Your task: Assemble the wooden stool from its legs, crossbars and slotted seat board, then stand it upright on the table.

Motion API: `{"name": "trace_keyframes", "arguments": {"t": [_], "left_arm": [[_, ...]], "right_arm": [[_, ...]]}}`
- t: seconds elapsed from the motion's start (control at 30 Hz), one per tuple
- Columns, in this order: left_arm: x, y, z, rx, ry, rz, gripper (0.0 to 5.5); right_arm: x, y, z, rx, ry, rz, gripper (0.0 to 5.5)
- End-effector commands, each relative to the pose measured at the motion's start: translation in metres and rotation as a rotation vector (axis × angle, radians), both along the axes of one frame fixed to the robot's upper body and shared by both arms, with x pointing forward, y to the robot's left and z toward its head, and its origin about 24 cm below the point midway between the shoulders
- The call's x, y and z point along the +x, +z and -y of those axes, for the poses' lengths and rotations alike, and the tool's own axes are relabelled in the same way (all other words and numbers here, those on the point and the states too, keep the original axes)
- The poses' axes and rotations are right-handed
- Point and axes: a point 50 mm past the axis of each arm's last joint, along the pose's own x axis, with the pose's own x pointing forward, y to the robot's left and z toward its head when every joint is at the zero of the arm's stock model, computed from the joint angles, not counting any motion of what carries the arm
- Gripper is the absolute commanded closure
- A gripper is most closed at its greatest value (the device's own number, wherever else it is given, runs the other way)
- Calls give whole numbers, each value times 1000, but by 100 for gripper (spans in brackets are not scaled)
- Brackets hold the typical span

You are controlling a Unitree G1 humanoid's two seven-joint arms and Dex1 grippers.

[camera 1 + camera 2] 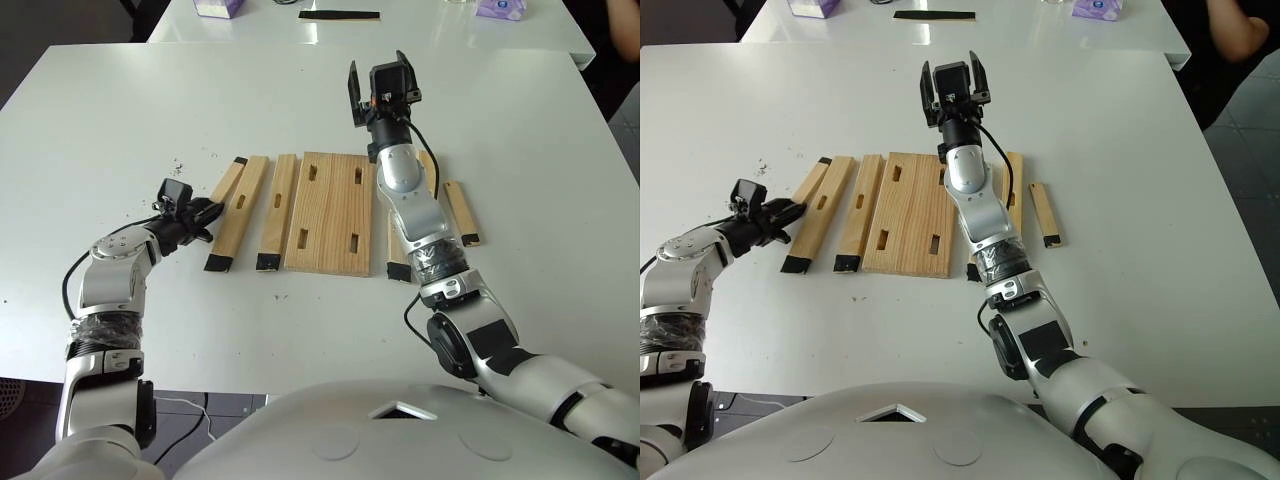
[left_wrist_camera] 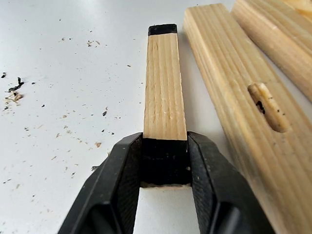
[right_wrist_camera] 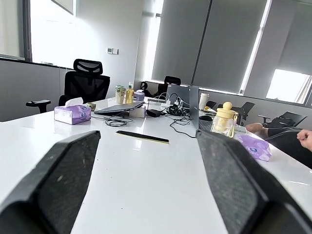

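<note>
The slotted seat board (image 1: pixel 330 212) lies flat mid-table. Left of it lie two long legs (image 1: pixel 278 210) (image 1: pixel 240 212) and a thin crossbar (image 1: pixel 228 183) with black ends. My left gripper (image 1: pixel 205 212) rests on the table, shut on the crossbar's near black end; the left wrist view has both fingers clamping that end (image 2: pixel 165 163) beside a slotted leg (image 2: pixel 243 97). My right gripper (image 1: pixel 380 85) hangs open and empty above the table beyond the board's far edge. Under the right arm a leg (image 1: pixel 398 255) is partly hidden; a short crossbar (image 1: pixel 461 212) lies beside it.
Wood crumbs (image 1: pixel 180 162) dot the table left of the parts. A second white table behind carries a black strip (image 1: pixel 340 15) and tissue packs (image 1: pixel 218 8). Bare tabletop stretches in front of the board and to the far right.
</note>
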Motion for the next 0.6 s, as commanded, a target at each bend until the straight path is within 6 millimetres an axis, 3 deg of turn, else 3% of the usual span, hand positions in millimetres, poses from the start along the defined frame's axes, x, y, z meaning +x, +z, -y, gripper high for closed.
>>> {"name": "trace_keyframes", "arguments": {"t": [0.03, 0.1, 0.17, 0.3, 0.4, 0.47, 0.6], "left_arm": [[-9, -7, -7, 10, 34, -78, 416], [-4, -1, -12, 11, 92, -43, 416], [10, 19, -17, -19, 182, 62, 416], [46, 113, 2, -324, 224, 490, 416], [43, 182, 52, -653, -66, 792, 416], [31, 196, 77, -779, -242, 847, 416], [19, 191, 105, -876, -431, 791, 416]], "right_arm": [[-2, -4, -1, 55, -6, -30, 187], [0, -2, 3, 87, -12, -37, 187], [3, 4, 10, 145, -3, -42, 187], [9, 31, 18, 338, 198, -53, 187], [6, 62, 19, 364, 484, 0, 187], [6, 75, 25, 417, 616, -15, 187], [6, 100, 46, 537, 862, -84, 187]]}}
